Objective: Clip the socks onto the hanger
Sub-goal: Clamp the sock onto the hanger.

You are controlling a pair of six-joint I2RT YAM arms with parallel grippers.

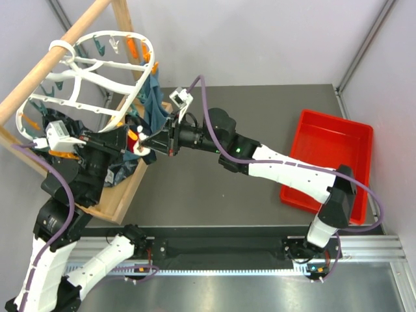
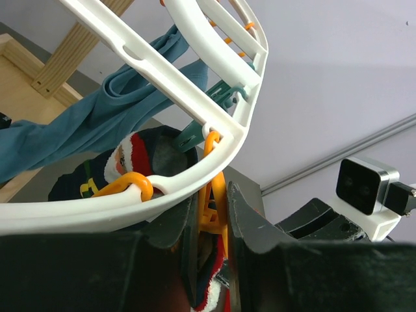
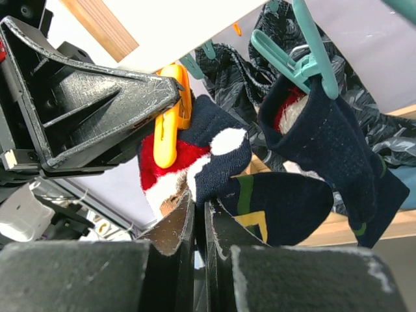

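The white hanger (image 1: pixel 97 68) hangs from a wooden pole. My left gripper (image 2: pixel 216 224) is shut on an orange clip (image 2: pixel 214 207) dangling from its rim, squeezing the handles. My right gripper (image 3: pixel 200 221) is shut on a navy sock (image 3: pixel 221 156) and holds its red-and-white cuff up against that orange clip (image 3: pixel 170 117). From above, both grippers meet at the sock (image 1: pixel 138 147) under the hanger's near rim. A second navy sock (image 3: pixel 325 136) hangs from a teal clip (image 3: pixel 305 52). Whether the orange clip bites the cuff is hidden.
A teal-blue garment (image 1: pixel 155 104) hangs from the hanger's right side. A dark patterned cloth (image 1: pixel 120 170) hangs from the hanger above the wooden frame (image 1: pixel 123 195). The wooden pole (image 1: pixel 58 49) crosses the upper left. A red bin (image 1: pixel 331 162) stands at the right.
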